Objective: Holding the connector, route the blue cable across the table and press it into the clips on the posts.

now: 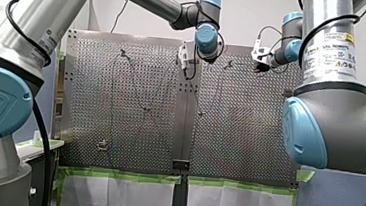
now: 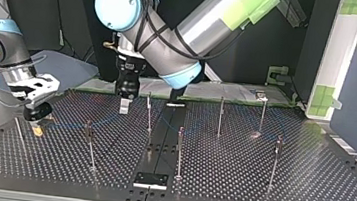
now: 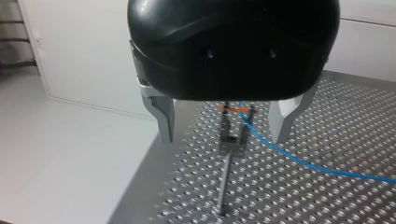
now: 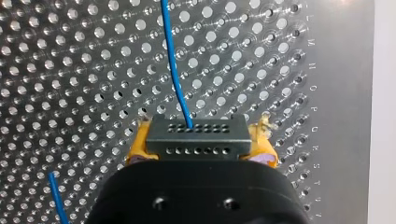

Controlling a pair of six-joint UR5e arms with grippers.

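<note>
My right gripper [image 4: 198, 142] is shut, its yellow pads [image 4: 140, 147] clamping a dark grey connector [image 4: 196, 133]. The blue cable [image 4: 173, 70] leaves the connector and runs ahead over the perforated plate. In the top view my right gripper [image 2: 38, 127] hangs low at the left, and the cable [image 2: 104, 121] trails from it toward the middle posts. My left gripper [image 3: 224, 135] is open, its metal fingers [image 3: 164, 122] standing either side of a post clip [image 3: 232, 137]. The cable [image 3: 299, 161] passes through that clip. In the front view my left gripper [image 1: 186, 58] is at the far middle, my right gripper [image 1: 262, 65] beside it.
Several thin metal posts stand on the plate, among them a post [image 2: 179, 151] near the middle, a post [image 2: 274, 161] at the top view's right and a post [image 2: 90, 144] at its left. A black bracket [image 2: 151, 179] sits at the plate's near edge.
</note>
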